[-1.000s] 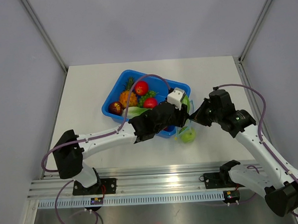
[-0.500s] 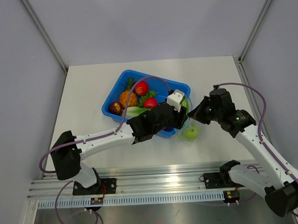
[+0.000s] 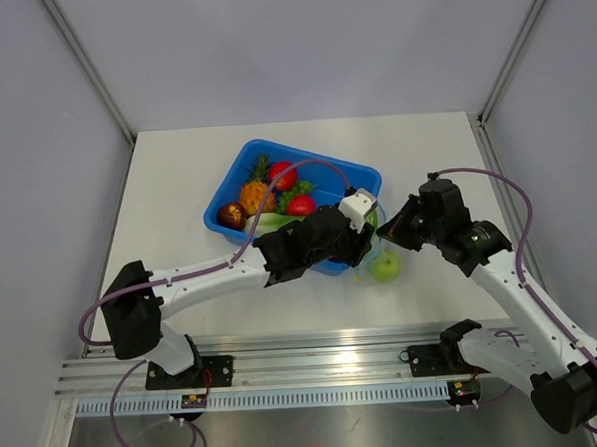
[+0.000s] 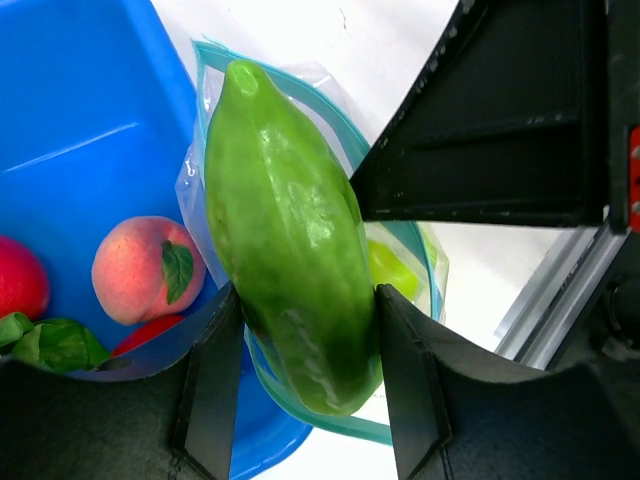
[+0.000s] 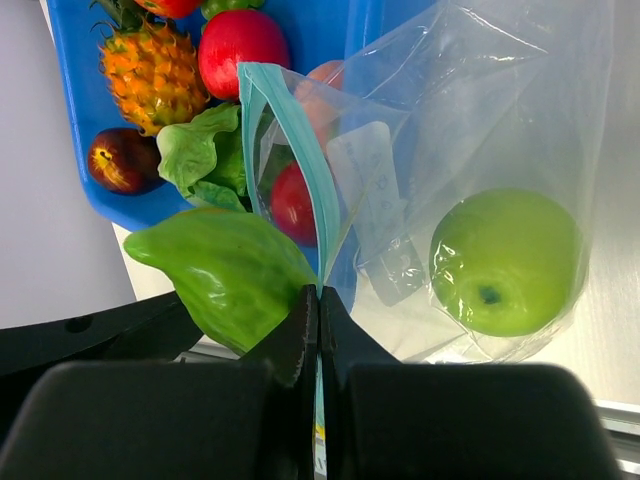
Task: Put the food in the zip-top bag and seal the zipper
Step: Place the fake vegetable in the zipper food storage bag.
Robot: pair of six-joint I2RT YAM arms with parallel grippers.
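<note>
My left gripper [image 4: 305,300] is shut on a long green pepper [image 4: 290,230], holding it tip-first at the mouth of the zip-top bag [image 5: 480,110]. The bag's teal zipper [image 4: 350,426] loops around the pepper's lower end. My right gripper [image 5: 318,292] is shut on the zipper [image 5: 290,140] edge, holding the bag up at the tray's right corner. A green apple [image 5: 505,260] lies inside the bag [image 3: 385,267]. Other food sits in the blue tray [image 3: 238,169]: pineapple [image 3: 256,194], red apple [image 3: 283,174], dark fruit [image 3: 230,215], lettuce [image 3: 268,223], peach [image 4: 140,270].
The tray stands at mid-table, with both arms meeting at its near right corner. White tabletop [image 3: 177,190] lies to its left and behind. An aluminium rail [image 3: 316,363] runs along the near edge.
My left gripper has moved the pepper slightly down and right into the bag's mouth. The apple in the bag has shifted a little to the right.
</note>
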